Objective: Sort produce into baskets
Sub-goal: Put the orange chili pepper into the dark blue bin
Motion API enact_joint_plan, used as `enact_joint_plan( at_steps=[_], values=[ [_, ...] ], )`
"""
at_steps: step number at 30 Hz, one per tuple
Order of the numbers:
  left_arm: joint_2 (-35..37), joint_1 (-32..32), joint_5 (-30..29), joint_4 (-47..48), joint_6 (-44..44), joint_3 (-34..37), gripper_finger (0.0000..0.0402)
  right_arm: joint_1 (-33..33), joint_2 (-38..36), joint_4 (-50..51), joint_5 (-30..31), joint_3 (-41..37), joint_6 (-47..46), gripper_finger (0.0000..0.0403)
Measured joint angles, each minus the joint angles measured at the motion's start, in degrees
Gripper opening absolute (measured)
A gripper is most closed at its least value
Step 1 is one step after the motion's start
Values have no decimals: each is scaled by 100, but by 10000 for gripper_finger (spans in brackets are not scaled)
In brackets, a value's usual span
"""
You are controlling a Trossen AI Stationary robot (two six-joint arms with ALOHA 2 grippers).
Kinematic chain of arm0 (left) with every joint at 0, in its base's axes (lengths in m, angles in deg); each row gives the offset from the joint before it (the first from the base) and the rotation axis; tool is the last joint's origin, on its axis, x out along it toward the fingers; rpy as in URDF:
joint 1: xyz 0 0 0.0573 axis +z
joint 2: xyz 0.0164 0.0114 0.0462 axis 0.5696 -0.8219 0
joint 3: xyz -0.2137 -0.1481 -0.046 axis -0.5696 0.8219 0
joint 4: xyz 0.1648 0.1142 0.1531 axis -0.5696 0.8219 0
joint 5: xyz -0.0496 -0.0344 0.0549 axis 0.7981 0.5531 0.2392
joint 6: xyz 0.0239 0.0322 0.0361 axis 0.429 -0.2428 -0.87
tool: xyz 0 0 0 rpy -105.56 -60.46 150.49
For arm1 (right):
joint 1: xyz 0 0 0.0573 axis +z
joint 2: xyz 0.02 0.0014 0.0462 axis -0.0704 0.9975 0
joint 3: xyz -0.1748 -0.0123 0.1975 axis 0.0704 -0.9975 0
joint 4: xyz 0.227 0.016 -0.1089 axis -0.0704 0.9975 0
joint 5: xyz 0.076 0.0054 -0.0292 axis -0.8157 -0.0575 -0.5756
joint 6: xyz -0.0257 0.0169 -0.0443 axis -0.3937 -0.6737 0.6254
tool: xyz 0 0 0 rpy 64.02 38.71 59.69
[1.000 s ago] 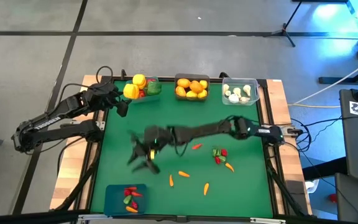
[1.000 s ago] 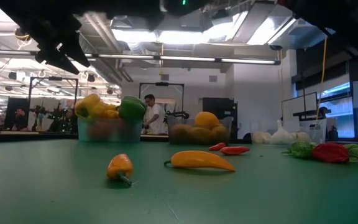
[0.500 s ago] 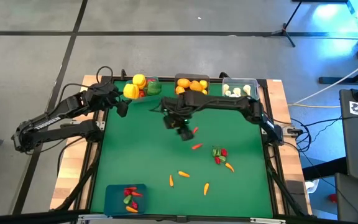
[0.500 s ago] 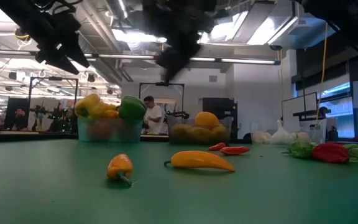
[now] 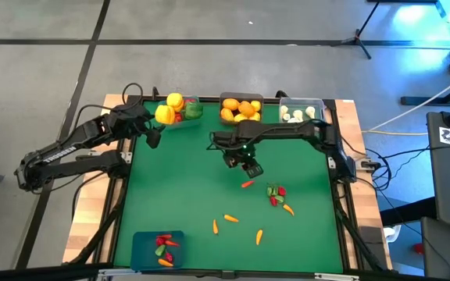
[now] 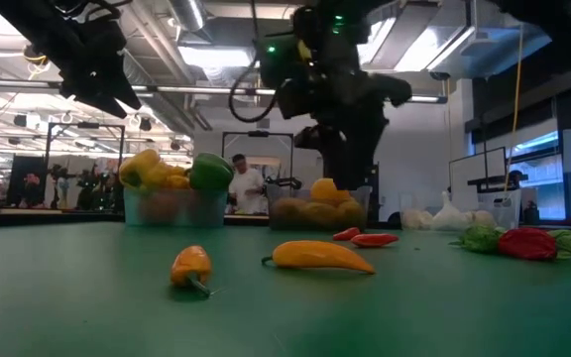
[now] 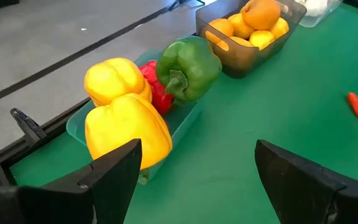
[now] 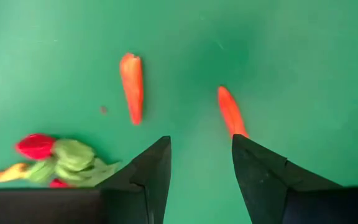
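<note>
From above, the right gripper point(image 5: 250, 166) hovers empty over mid-table, just above a red chilli point(image 5: 247, 184); the left gripper point(image 5: 153, 134) waits beside the teal basket point(image 5: 180, 112) of peppers. At table height, a long yellow pepper point(image 6: 320, 256) lies in front. Both wrist views show fingers point(image 8: 149, 171) parted, holding nothing.

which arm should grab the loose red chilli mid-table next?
Right. Its open, empty end effector hangs just above the red chilli, which shows between its fingers in its wrist view. The left end effector waits by the teal pepper basket, far off.
</note>
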Motion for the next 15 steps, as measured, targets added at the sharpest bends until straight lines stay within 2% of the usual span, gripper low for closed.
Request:
enact_joint_plan(
  at_steps=[3,8,15],
  values=[
    [0,0,2,0,-32,0,308,6,-425,-761,234,-744,125,168],
    [0,0,2,0,40,0,308,5,-953,-2274,151,-1981,139,168],
    [0,-2,2,-3,145,0,308,7,-949,-3021,174,-2686,131,168]
  ],
)
